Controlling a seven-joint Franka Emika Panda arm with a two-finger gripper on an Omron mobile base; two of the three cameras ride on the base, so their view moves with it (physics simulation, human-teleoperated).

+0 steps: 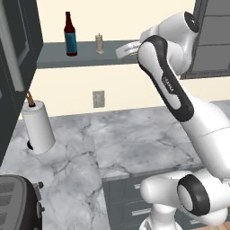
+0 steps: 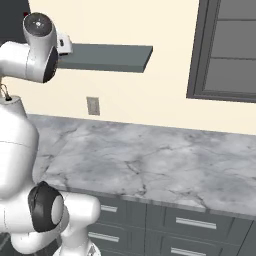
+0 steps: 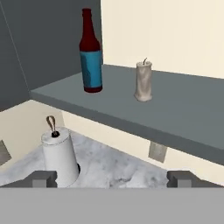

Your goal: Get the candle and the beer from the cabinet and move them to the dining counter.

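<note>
One beer [image 3: 91,57] with a blue label, no readable writing, and one candle [image 3: 144,81] stand on the cabinet [image 3: 183,109]; the tool [image 3: 113,178] is wide open, empty.

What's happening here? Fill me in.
The robot arm is reaching up toward the shelf where the beer and the candle stand upright, apart from each other. The gripper is open and empty, short of the shelf edge, touching neither. Nothing has been picked up yet. A paper-towel roll stands on the marble counter below.
</note>
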